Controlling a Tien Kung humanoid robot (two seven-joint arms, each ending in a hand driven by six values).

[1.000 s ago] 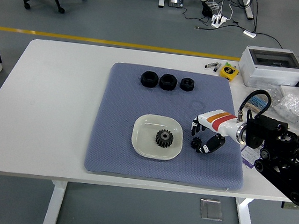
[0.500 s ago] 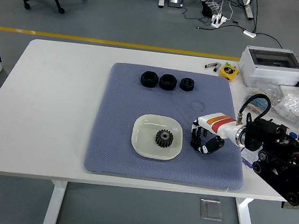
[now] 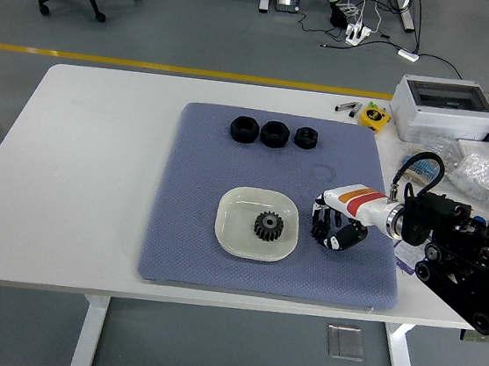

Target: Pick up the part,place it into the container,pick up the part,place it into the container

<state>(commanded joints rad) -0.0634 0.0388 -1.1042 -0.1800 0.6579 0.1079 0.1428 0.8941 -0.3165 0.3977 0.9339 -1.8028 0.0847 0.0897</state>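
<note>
The table (image 3: pixel 85 183) carries a blue mat (image 3: pixel 200 187); on it the dish (image 3: pixel 234 210) already holds one gear (image 3: pixel 268 225). Just right of the dish, the right hand (image 3: pixel 332 231) has its fingers curled down around a small black part (image 3: pixel 321 231) lying on the mat. I'd firm the grip before lifting, then clear the rim and release beside the gear

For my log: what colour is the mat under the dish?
Blue-grey mat, textured, clearest in the head view.

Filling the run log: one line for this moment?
right hand: curled round small gear on mat | dish: holds one gear
</note>
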